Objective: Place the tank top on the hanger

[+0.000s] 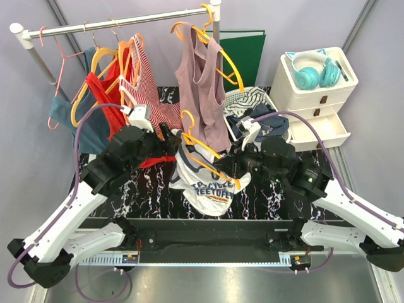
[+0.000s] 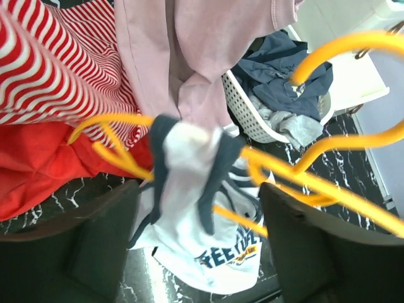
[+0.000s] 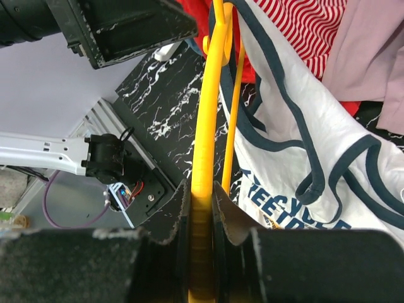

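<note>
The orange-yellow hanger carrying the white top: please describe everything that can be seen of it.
The hanger looks like smooth orange-yellow plastic, with a curved hook and thin sloping arms. It is tilted above the table, off the rail. The right end effector is shut on one arm. The tank top hangs from it, bunched on the bar between the open fingers of the left end effector.

I read the tank top (image 1: 207,184) as white with dark navy trim and navy-and-yellow lettering. The hanger (image 1: 201,150) is orange-yellow. Far left, one top (image 1: 151,88) is red-and-white striped, and right of it is a plain mauve-pink tank top (image 1: 202,95). The table (image 1: 136,189) is black marble veined white. The headphones (image 1: 308,74), far right, are teal.
</note>
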Tool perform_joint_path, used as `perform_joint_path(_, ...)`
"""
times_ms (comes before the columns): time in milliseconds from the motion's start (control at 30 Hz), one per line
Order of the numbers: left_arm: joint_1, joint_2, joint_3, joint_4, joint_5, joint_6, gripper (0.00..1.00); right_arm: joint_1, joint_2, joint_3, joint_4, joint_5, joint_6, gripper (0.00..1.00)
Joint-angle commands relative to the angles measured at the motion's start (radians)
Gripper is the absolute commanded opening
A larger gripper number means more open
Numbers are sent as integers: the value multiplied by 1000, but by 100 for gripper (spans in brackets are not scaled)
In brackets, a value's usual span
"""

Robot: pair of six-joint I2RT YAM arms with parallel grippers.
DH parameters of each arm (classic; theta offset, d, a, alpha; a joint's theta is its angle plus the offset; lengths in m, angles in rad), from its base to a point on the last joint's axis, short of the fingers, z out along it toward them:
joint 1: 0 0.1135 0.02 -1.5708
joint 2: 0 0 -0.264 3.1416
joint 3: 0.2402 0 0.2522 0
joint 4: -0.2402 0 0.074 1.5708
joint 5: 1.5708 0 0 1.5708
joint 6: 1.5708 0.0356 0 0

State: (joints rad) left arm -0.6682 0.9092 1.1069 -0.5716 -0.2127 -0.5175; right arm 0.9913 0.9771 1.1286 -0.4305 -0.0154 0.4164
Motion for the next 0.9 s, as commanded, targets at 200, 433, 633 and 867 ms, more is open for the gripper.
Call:
perform_joint_path(200,2,-27,96,96,91,28,84,3,-94,-24,116,40,22,0)
perform_joint_path(433,4,16,102,277,200,27,83,3,-103,-38,118,31,48,0)
perform_joint_path(633,2,83,91,349,277,24,83,3,-98,-27,116,26,53,0)
perform_joint_path(867,-1,109,64,414,332,24,75,4,-81,-18,119,20,55,0)
